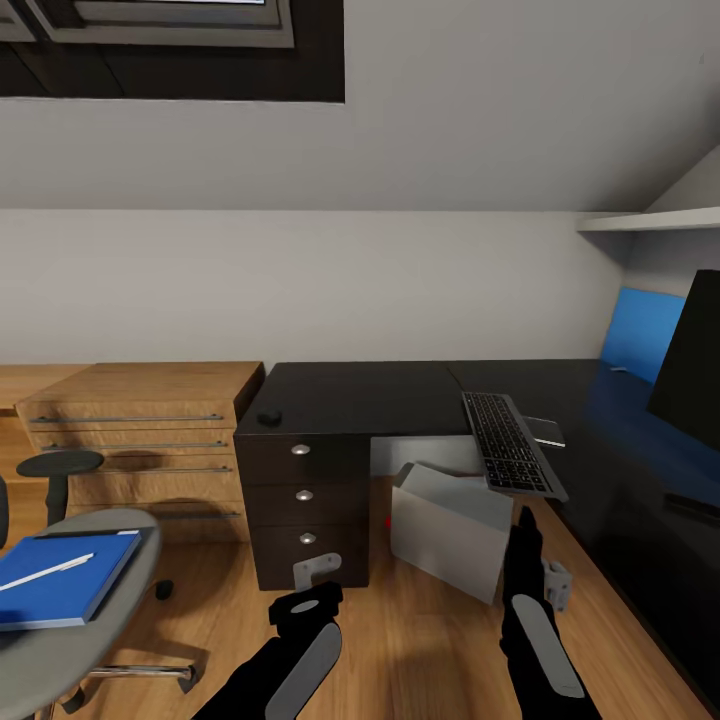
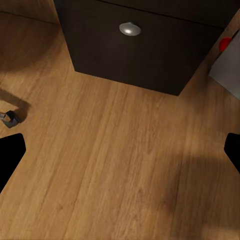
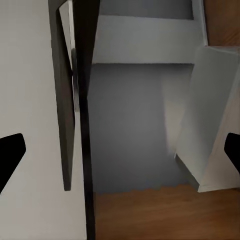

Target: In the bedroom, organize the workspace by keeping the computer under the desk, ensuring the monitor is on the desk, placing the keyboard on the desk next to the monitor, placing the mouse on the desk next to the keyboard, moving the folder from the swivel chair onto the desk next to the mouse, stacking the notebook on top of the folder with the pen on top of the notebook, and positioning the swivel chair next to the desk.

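We stand on a wooden floor before the big L-shaped glossy black bench, both arms low and empty. Our left gripper hangs over bare boards near the bench's black drawers, and in the left wrist view its fingers sit wide apart with nothing between them. Our right gripper points up toward the bench edge; the right wrist view shows its fingers likewise spread and holding nothing.

The slim dark grey keyboard with a thin silver edge lies on the bench with its near end jutting past the front edge, just above the right gripper. We judge it light and stiff but easy to tip, best taken across its narrow width near the overhanging end, or simply pushed back. Beside it lies a thin dark grey notebook, and at far right stands the wide black flat monitor.

The pale grey-white box-shaped computer tower sits tilted on the floor in the bench's knee space. It looks heavy and smooth-sided, better nudged than lifted.

On the grey seat of the swivel chair, lower left, rests the thin bright blue folder with a short white-silver pen lying on it. The folder is flat and may be hard to pinch except at an edge; the pen could roll.
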Controlling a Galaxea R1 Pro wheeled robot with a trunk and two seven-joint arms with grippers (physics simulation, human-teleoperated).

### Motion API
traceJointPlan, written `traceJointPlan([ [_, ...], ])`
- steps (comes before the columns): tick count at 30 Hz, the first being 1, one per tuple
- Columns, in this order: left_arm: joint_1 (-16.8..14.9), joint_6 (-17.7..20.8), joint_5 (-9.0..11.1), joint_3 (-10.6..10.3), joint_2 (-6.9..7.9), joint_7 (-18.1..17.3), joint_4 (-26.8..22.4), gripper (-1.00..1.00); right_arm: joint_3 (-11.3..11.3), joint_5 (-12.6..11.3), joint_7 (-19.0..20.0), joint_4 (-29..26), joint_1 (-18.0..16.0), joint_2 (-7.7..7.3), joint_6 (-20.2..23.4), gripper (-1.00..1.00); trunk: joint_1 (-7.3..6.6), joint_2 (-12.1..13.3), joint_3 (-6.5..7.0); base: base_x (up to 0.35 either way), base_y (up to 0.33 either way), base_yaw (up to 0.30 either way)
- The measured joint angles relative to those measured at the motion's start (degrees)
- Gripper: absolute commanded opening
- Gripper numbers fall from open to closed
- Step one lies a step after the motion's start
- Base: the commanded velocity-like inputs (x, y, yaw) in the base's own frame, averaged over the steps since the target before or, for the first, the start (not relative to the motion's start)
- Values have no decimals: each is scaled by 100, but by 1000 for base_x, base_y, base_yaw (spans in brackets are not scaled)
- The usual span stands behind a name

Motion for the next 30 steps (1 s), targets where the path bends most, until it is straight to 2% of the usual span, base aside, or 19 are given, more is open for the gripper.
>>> traceJointPlan([
  [22,0,1,0,0,0,0,2,100,8,-66,8,1,0,-2,-5,100,0,0,0,72,0,0],
  [30,-1,1,6,0,0,0,2,100,12,-63,8,5,0,-2,-6,100,-175,320,143,4,0,0],
])
